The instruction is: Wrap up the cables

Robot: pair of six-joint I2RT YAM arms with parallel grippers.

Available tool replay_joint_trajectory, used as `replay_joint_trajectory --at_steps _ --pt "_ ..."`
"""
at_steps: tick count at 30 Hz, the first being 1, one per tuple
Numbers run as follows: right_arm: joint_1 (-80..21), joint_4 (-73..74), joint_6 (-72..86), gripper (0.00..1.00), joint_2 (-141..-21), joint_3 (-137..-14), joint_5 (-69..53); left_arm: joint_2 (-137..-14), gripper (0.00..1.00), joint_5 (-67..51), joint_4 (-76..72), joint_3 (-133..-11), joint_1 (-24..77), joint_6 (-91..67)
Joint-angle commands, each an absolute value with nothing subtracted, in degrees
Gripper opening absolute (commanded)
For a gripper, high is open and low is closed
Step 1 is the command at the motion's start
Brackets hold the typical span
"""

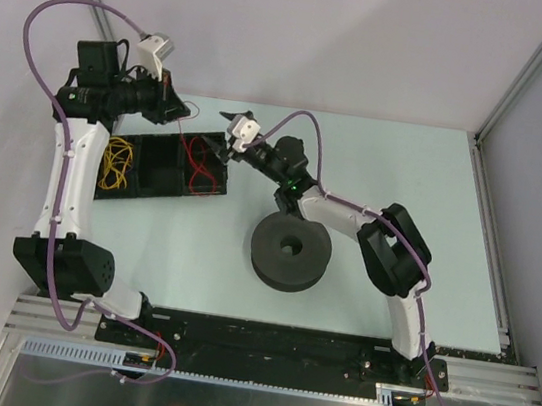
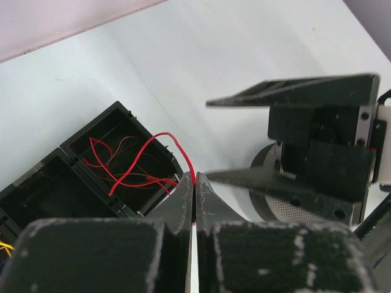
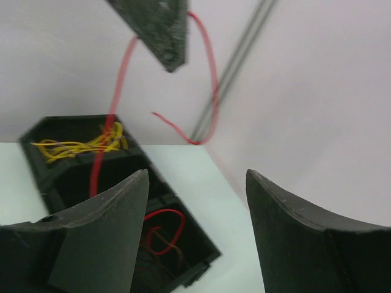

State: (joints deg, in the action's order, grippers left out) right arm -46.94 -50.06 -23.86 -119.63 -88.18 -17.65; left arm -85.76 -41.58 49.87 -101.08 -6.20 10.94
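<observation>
Left tool [image 2: 193,178] pinched shut on one red cable [image 2: 131,165] trailing up from the tray's [image 1: 160,169] end bay, the rest tangled there; right tool [image 3: 197,177] gaping nearby — wire judged light, limp, curl-prone — best gripped close to a free end.

Text check, all three views: nothing legible. No lettering, label, brand mark, number or sign can be read on any surface shown.
</observation>
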Motion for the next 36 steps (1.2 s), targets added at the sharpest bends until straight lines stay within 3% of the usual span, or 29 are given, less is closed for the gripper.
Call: replay_joint_trajectory --at_steps 1,6,15,17,20,21,22,24,25,28,32,36 --pt "-49.67 -44.19 -18.25 0.71 -119.55 -94.37 -22.53 -84.8 0.0 -43.08 48.11 -104.62 -6.42 7.89" --pt "-51.39 -41.2 -15.48 0.7 -123.35 -101.84 -23.06 -84.47 0.0 -43.34 47.98 -104.42 -6.46 7.8" --pt "-52.9 -38.51 -16.43 0.61 -127.28 -105.5 -21.72 -84.45 0.0 -45.29 47.77 -104.45 -6.42 8.19" --pt "-52.91 -37.16 -16.13 0.49 -128.17 -106.75 -20.06 -84.35 0.0 -46.3 47.74 -104.36 -6.39 8.46" --pt "-52.81 -35.86 -15.54 0.12 -128.81 -108.22 -19.61 -84.16 0.03 -46.69 47.64 -103.9 -6.41 9.74" --pt "-52.77 -36.3 -15.37 0.06 -128.78 -108.38 -19.56 -84.14 0.09 -46.2 47.64 -103.72 -6.41 10.32" --pt "-52.71 -36.83 -15.11 0.03 -128.77 -108.64 -19.32 -84.04 0.27 -45.42 47.59 -103.45 -6.55 11.22" --pt "-52.46 -37.57 -13.8 0.01 -128.76 -109.8 -18.69 -83.76 0.76 -44.58 47.08 -102.48 -7.66 13.42" --pt "-52.25 -37.68 -12.92 0.0 -128.81 -110.67 -18.31 -83.59 0.88 -45.67 46.17 -101.65 -8.93 14.31" --pt "-51.3 -38.34 -10.35 0.0 -128.77 -112.74 -17.35 -82.62 0.98 -52.7 40.99 -97.83 -14.41 14.61" --pt "-50.18 -39.57 -9.3 0.0 -128.25 -114.03 -17.04 -80.85 0.99 -57.4 29.13 -89.23 -21.27 12.51" --pt "-49.2 -40.18 -9.19 0.0 -127.94 -115.76 -16.93 -78.89 0.99 -57.31 23.05 -78.83 -22.91 21.13"
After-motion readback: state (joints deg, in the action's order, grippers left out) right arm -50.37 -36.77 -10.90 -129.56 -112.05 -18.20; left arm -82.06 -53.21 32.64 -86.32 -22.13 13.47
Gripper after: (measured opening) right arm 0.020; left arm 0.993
